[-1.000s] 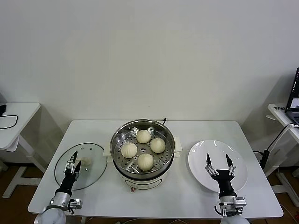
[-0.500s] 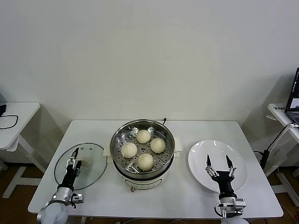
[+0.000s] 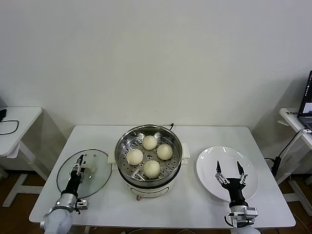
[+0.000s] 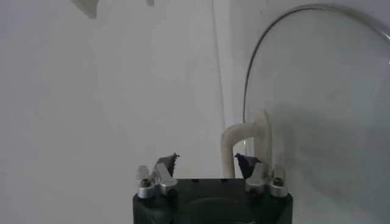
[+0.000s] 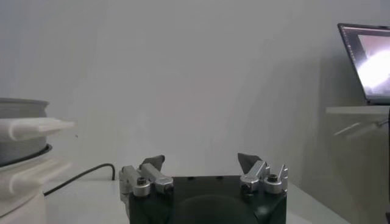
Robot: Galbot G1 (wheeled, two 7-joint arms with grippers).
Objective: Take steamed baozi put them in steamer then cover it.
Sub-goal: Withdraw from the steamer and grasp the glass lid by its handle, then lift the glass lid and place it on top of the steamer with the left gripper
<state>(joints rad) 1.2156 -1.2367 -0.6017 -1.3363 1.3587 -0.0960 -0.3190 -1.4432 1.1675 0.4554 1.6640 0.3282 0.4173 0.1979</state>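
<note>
Four cream-white baozi sit on the perforated tray inside the steamer [image 3: 122, 146] at the table's middle: one at the back [image 3: 149, 142], one to the right [image 3: 165, 151], one to the left [image 3: 134, 156]; a further one is at the front [image 3: 151, 168]. The glass cover [image 3: 97, 163] lies flat on the table left of the steamer. My left gripper [image 3: 78, 163] is open, low over the cover, right by its white handle [image 3: 89, 169]. In the left wrist view the handle [image 4: 247, 137] stands just ahead of the open gripper [image 4: 207, 159]. My right gripper [image 3: 228, 166] is open and empty over the plate.
A bare white plate [image 3: 207, 163] lies right of the steamer. The steamer's white side handle [image 5: 30, 128] shows in the right wrist view. Small desks stand off both sides, the right one [image 3: 292, 117] with a laptop [image 5: 365, 61]. Table front edge [image 3: 161, 222] is near both arms.
My left gripper has crept a little farther over the cover toward its handle. The right gripper barely moved. Baozi, steamer and cover have not moved.
</note>
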